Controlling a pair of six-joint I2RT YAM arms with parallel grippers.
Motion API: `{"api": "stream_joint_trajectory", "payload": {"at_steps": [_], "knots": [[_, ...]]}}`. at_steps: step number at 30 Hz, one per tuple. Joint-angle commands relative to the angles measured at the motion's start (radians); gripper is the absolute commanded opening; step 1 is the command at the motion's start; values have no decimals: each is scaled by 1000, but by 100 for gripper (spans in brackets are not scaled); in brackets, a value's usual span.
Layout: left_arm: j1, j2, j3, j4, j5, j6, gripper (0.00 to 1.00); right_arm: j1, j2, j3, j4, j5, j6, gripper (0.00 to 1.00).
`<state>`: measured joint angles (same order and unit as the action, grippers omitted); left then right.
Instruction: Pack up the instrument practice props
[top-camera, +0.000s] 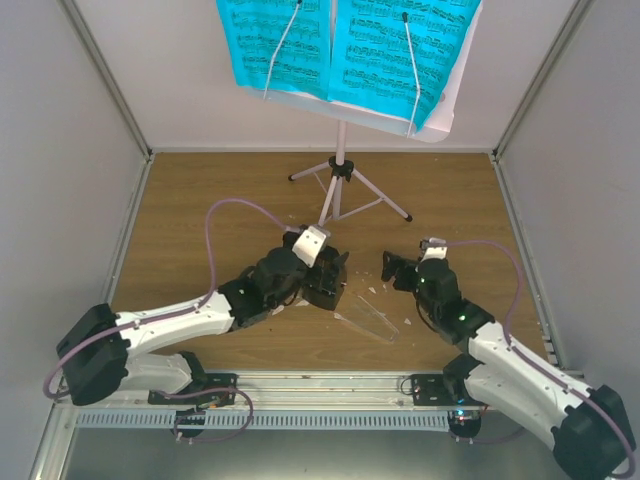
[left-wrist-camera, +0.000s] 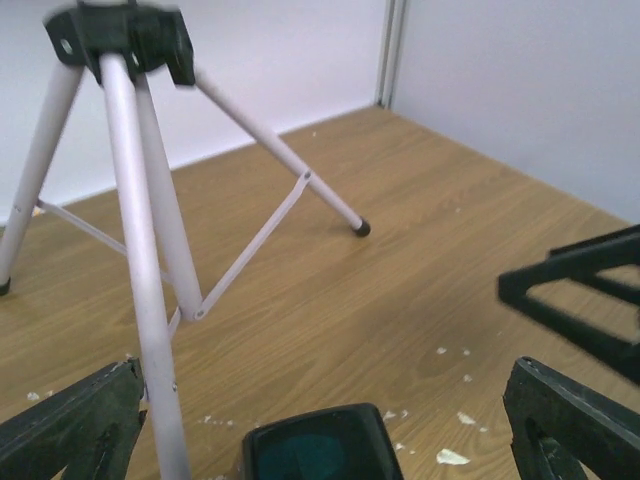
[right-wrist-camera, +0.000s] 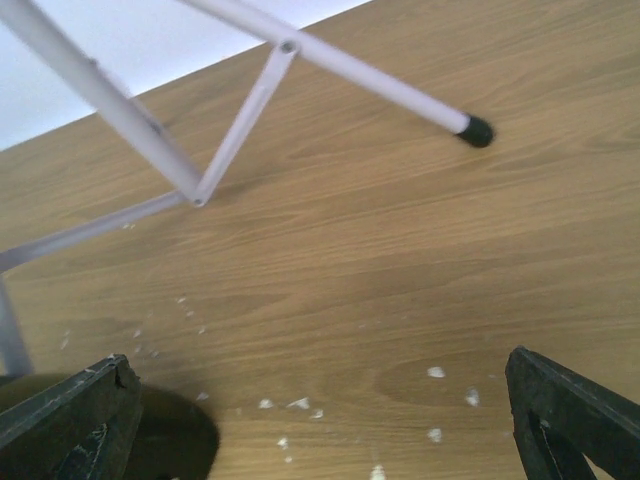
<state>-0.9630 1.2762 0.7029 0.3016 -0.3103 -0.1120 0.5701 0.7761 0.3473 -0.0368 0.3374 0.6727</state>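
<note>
The pale pink music stand (top-camera: 340, 150) stands at the back on its thin tripod (left-wrist-camera: 150, 260), carrying two bright blue sheets of music (top-camera: 390, 55) under wire holders. The small black metronome (left-wrist-camera: 320, 452) stands upright on the wood, between the fingers of my left gripper (left-wrist-camera: 322, 380). That gripper is open, with a gap on each side of the metronome. A clear cover (top-camera: 365, 322) lies flat just right of it. My right gripper (top-camera: 388, 268) hovers open and holds nothing, a little to the right; below it lies wood floor (right-wrist-camera: 330, 250).
Small white scraps (right-wrist-camera: 300, 404) are scattered over the wood around both grippers. One tripod leg with a black foot (right-wrist-camera: 478, 131) reaches toward the right gripper. White walls enclose the floor at the back and sides.
</note>
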Motion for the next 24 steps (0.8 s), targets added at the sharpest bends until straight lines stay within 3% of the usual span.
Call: {"api": "stream_joint_trajectory", "payload": {"at_steps": [1,4,10,15,24], "knots": [[3,-129,-17,-28,24,1,99,-9,59,69,-75,-204,-21,99],[5,-223,-32,-71,8,-13,99,-8,149,92,-128,-298,-17,97],[116,-299,-13,-201,47,-148,99,15,298,97,-153,-483,19,78],[176,-357,-60,-157,135,-183,99,57,266,93,-222,-471,35,76],[225,-306,-39,-155,197,-214,99,132,303,107,-315,-394,54,74]]}}
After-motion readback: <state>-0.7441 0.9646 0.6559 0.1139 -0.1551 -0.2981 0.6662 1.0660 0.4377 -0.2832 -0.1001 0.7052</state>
